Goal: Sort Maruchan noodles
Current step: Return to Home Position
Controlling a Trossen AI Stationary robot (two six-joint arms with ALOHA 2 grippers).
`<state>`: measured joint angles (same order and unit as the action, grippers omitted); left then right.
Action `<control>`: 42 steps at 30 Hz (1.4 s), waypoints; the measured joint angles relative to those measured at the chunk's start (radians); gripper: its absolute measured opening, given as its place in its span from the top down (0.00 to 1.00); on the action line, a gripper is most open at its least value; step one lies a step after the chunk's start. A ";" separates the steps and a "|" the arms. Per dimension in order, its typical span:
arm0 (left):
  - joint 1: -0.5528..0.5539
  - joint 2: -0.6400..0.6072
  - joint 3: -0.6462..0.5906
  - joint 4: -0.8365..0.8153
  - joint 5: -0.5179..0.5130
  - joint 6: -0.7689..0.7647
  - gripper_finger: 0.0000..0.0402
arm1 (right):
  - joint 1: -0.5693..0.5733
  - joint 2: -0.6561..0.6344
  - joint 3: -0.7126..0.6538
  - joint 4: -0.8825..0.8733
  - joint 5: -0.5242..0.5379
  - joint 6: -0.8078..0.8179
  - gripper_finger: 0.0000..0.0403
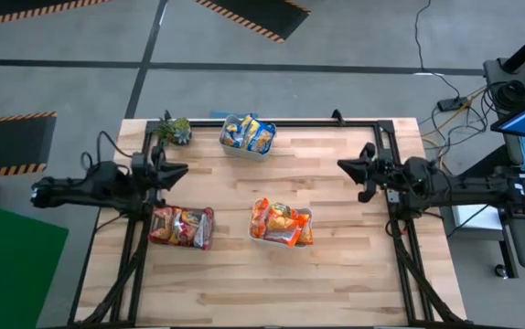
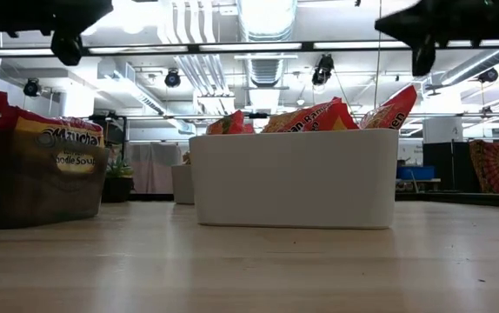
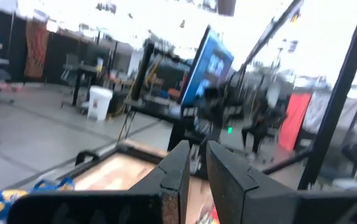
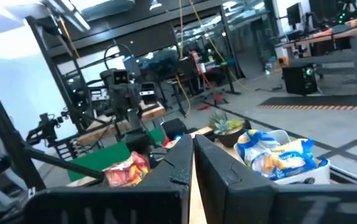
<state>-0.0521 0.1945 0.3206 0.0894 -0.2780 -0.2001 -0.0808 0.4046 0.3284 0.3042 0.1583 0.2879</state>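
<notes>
- Maruchan noodles [image 1: 281, 219] in neither gripper: left gripper [image 1: 182, 170] and right gripper [image 1: 343, 165] closed or almost, empty, raised at opposite table [image 1: 336, 274] sides, probably parked.
- Grouped by colour: orange in white bin [image 2: 293, 178], red in dark bin [image 2: 32, 187], blue in pale opaque bin [image 1: 235, 146].
- No loose packet visible; sorting seemingly complete.

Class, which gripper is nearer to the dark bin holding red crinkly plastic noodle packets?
Left. The left gripper hangs just past the dark bin's far edge; the right gripper is across the table, beyond the white rectangular bin of orange packets.
</notes>
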 joint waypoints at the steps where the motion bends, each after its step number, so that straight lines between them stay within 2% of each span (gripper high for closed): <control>1: 0.000 -0.024 -0.018 0.022 0.000 0.000 0.91 | -0.001 -0.019 -0.027 0.013 0.003 0.000 0.98; 4: 0.000 -0.093 -0.069 0.090 0.000 0.000 0.91 | 0.000 -0.080 -0.112 0.075 -0.002 0.000 0.98; 9: 0.000 -0.193 -0.139 0.098 0.000 0.000 0.91 | 0.000 -0.183 -0.248 0.248 -0.001 0.000 0.98; 12: 0.000 -0.194 -0.182 0.120 0.000 0.000 0.91 | -0.001 -0.232 -0.311 0.284 0.000 0.000 0.98; 18: -0.001 -0.194 -0.310 0.204 -0.001 0.002 0.91 | -0.001 -0.296 -0.316 0.178 0.002 0.000 0.98; 22: 0.001 -0.194 -0.311 0.078 0.001 0.000 0.91 | 0.000 -0.308 -0.316 0.144 0.000 0.000 0.98; 26: 0.001 -0.195 -0.311 0.078 0.000 0.000 0.91 | -0.001 -0.306 -0.316 0.120 0.001 0.000 0.98; 42: 0.001 -0.189 -0.306 0.064 0.000 0.000 0.91 | -0.001 -0.326 -0.317 -0.243 0.000 0.000 0.98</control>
<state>-0.0513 0.0055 0.0143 0.1535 -0.2779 -0.2001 -0.0814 0.0788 0.0116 0.0611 0.1585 0.2878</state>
